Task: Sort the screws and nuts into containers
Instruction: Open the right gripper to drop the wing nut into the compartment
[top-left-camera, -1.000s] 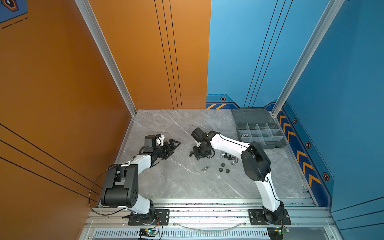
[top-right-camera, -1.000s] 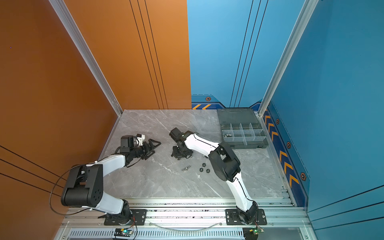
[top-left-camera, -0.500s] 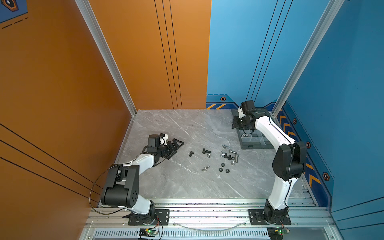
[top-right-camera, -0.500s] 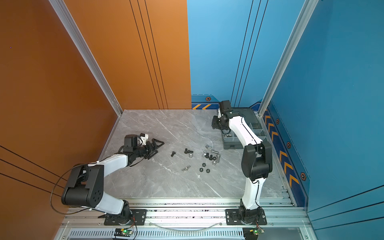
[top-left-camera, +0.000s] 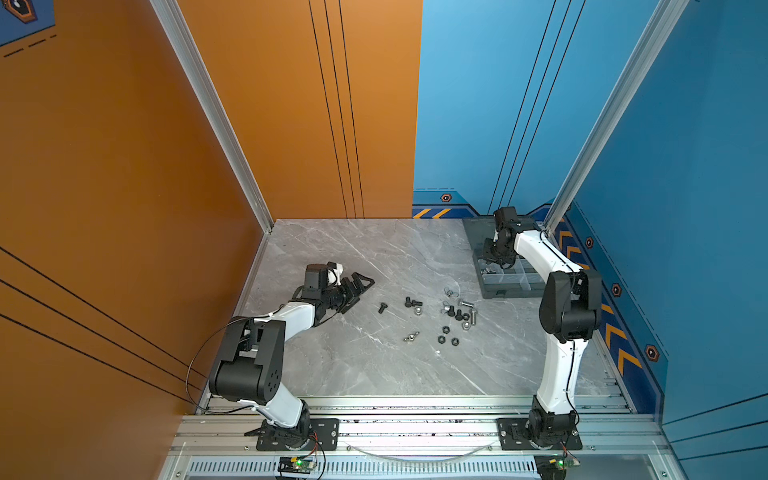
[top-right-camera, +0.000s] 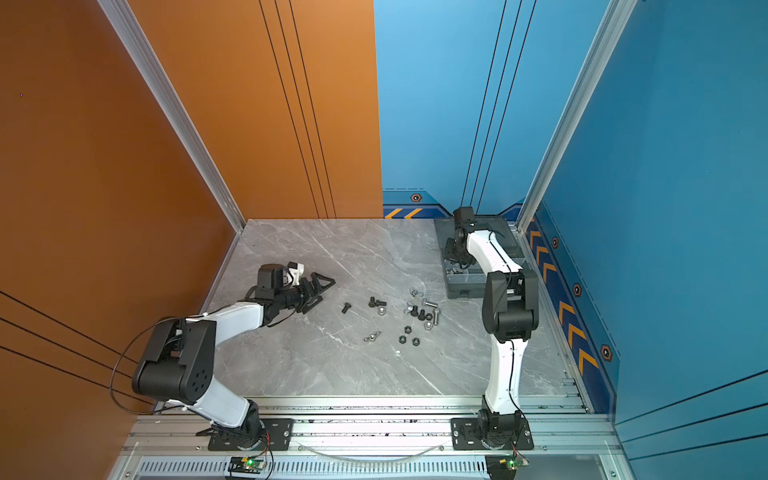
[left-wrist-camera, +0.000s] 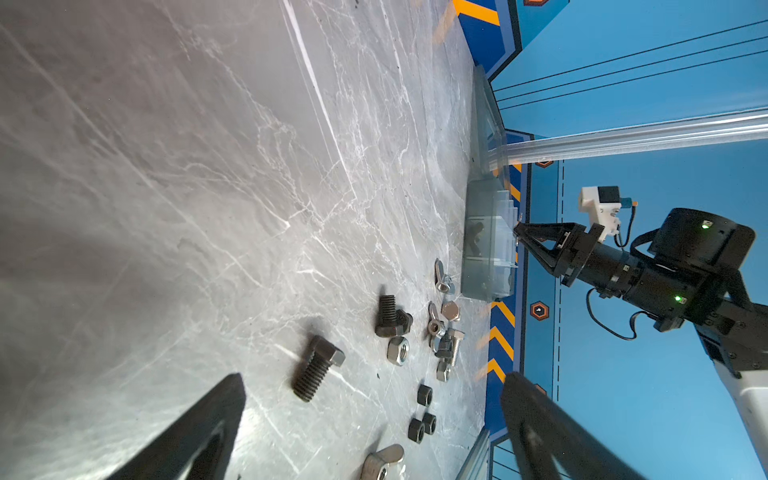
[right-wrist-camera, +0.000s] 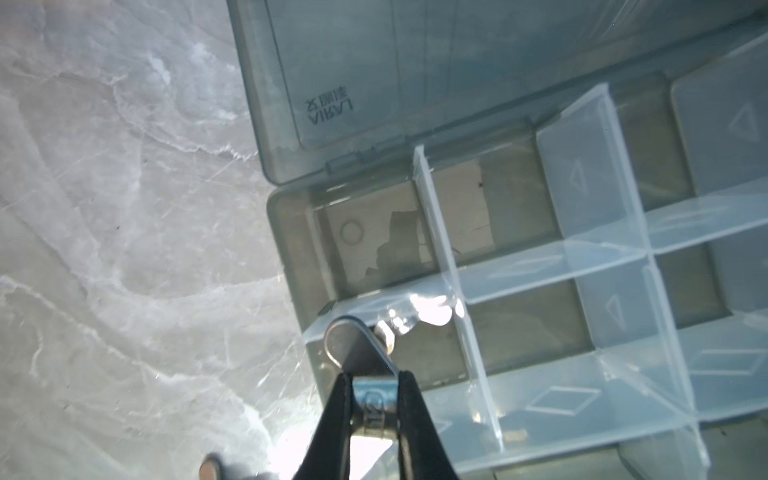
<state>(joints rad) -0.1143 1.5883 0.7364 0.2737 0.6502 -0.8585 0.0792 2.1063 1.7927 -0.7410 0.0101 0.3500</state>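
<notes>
- Step in hand, as I judge it: dropping off a nut. The right gripper (right-wrist-camera: 374, 409) hangs over the open organizer box (right-wrist-camera: 291, 232), its fingers clamped on a silver wing nut (right-wrist-camera: 353, 345).
- The nut hangs above an end compartment (right-wrist-camera: 428, 345), one row out from the hinge and close to the box's outer wall.
- The next move calls for parting the fingers squarely over that cell, clear of the pale dividers (right-wrist-camera: 440, 232).
- The compartments in the right wrist view look mostly bare. Glare hides part of the cell under the nut.
- The left gripper (top-left-camera: 361, 286) sits low over the worktop (top-left-camera: 353, 365) with its fingers wide apart and empty. It faces the loose black hex bolts (top-left-camera: 382, 307) and black hex nuts (top-left-camera: 446, 330).
</notes>
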